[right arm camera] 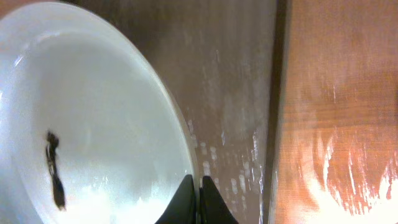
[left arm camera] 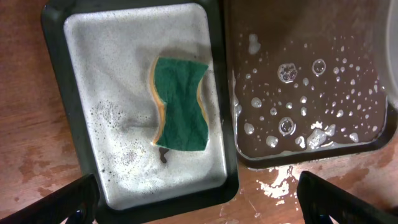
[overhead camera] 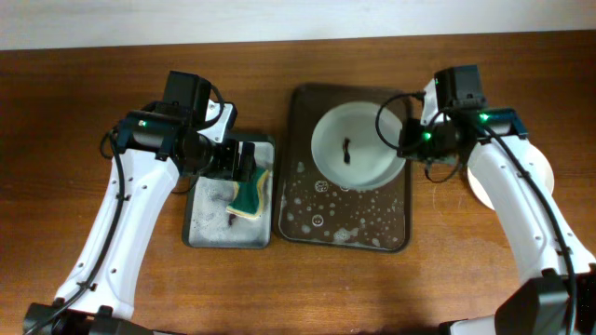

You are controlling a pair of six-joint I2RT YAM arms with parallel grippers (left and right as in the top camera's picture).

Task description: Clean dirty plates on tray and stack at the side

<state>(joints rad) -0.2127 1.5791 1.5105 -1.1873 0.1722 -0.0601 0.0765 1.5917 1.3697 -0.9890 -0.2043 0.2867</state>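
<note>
Your right gripper (right arm camera: 194, 190) pinches the dirty plate (overhead camera: 349, 149) thinly at its 3 o'clock rim; soapy, it could slip. Meanwhile your left gripper (left arm camera: 199, 190) hangs wide over the sponge (left arm camera: 181, 104).

Overhead light is even and fairly bright, with soft shadows beside the tray (overhead camera: 296, 140). In the right wrist view, glare streaks the wet surface (right arm camera: 336, 155) right of the tray, and the plate (right arm camera: 99, 93) looks blurred.

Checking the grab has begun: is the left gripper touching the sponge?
Apart. Left wrist view: the left gripper is open, its fingers clear of the sponge.
</note>
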